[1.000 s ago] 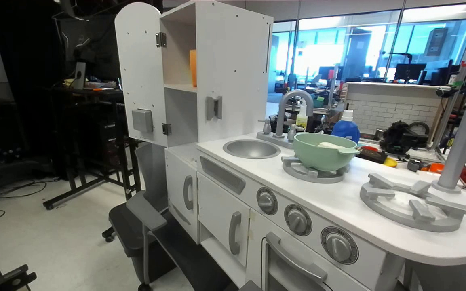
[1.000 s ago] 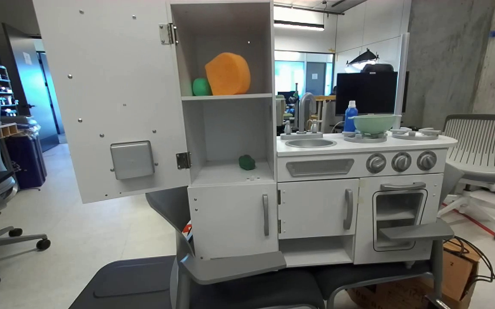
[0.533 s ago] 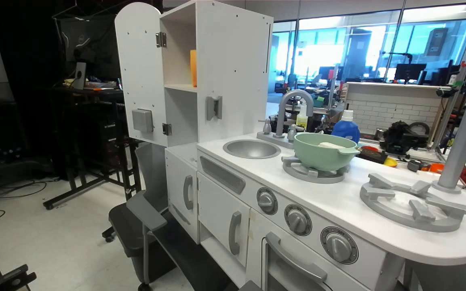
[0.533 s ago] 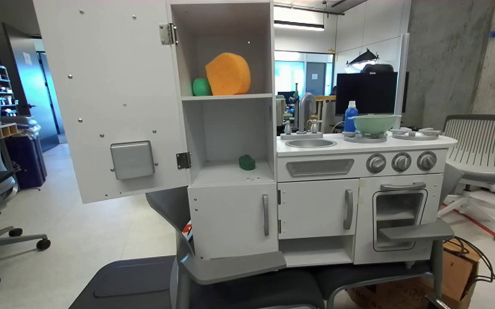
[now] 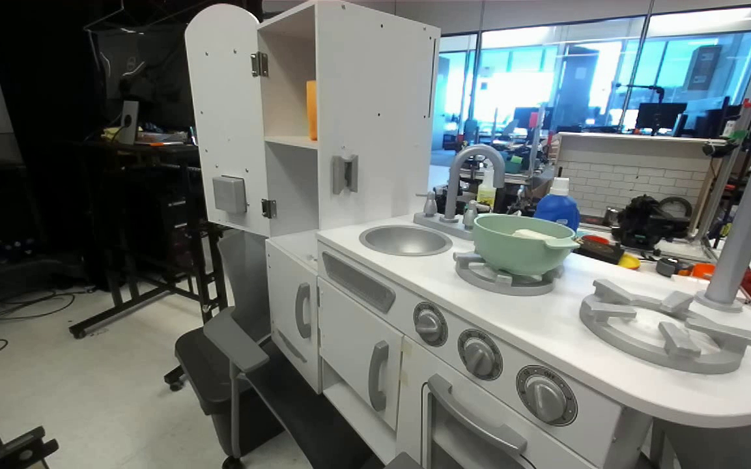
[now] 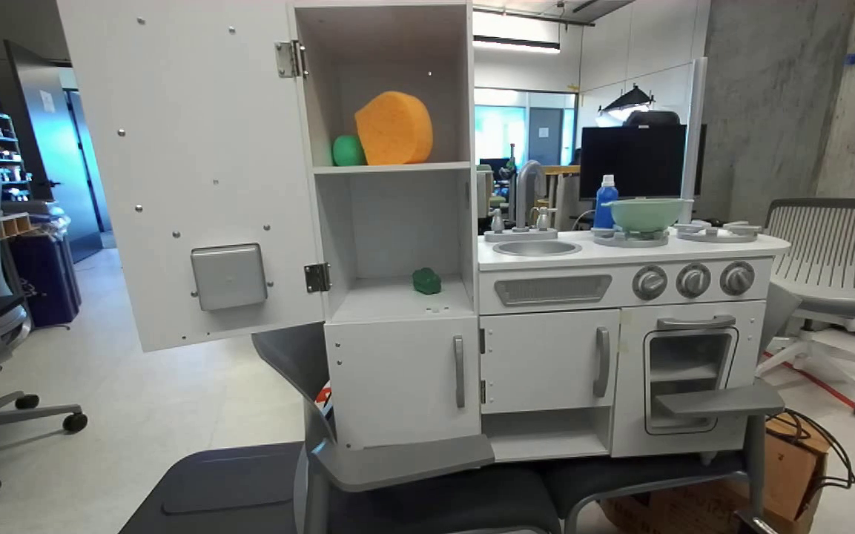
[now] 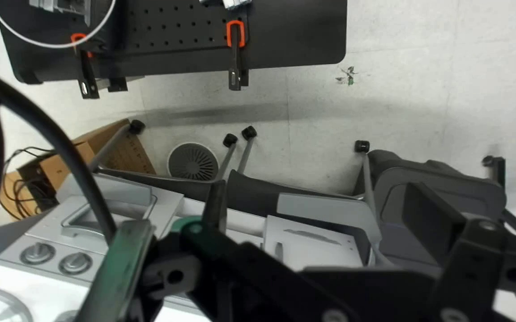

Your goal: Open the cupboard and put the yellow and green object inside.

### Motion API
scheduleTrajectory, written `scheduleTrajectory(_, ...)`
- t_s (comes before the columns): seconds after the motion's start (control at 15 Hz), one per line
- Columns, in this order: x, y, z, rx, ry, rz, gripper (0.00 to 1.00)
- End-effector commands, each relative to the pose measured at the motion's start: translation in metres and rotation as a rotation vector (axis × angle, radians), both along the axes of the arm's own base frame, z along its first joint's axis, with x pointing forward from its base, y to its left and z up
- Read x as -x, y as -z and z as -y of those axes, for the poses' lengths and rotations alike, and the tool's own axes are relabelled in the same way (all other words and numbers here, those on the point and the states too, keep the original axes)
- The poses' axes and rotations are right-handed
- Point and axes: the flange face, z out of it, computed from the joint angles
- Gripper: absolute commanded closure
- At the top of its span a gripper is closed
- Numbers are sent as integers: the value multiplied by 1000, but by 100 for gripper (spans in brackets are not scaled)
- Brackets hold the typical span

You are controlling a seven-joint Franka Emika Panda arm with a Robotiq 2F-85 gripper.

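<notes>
Pointing down, jaws apart; floor (image 7: 419, 112) below

White cupboard shelf (image 6: 390, 169), orange lump (image 6: 396, 130) on it, rounded green object (image 6: 348, 150) just beside

White glare at the windows (image 5: 525, 85) in an exterior view, its left background dim (wrist-view gripper (image 7: 324, 211) softly blurred).

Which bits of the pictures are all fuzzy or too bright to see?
In the wrist view, the gripper is fuzzy, probably too close to the camera, and the counter is glaring white; in an exterior view, the window is partly washed out; in an exterior view, the orange lump looks clear.
</notes>
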Motion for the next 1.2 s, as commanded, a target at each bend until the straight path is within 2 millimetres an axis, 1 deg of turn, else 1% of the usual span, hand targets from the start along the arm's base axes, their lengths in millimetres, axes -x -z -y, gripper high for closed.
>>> scheduleTrajectory(0.0,56,9,43,-24,169,92,0)
scheduleTrajectory(0.13,83,18,68,0,183,90,0)
scheduleTrajectory(0.27,110,24,96,3,125,49,0)
scheduleTrajectory(0.4,132,26,131,9,-24,-13,0)
scheduleTrajectory(0.53,146,23,172,0,-130,-65,0)
scheduleTrajectory(0.67,150,17,220,0,-229,-108,0)
scheduleTrajectory(0.8,147,10,254,18,-290,-136,0)
scheduleTrajectory(0.87,146,4,261,15,-313,-137,0)
scheduleTrajectory(0.93,146,13,246,2,-266,-122,0)
scheduleTrajectory(1.0,146,11,255,-6,-286,-120,0)
scheduleTrajectory(1.13,147,10,260,-1,-297,-123,0)
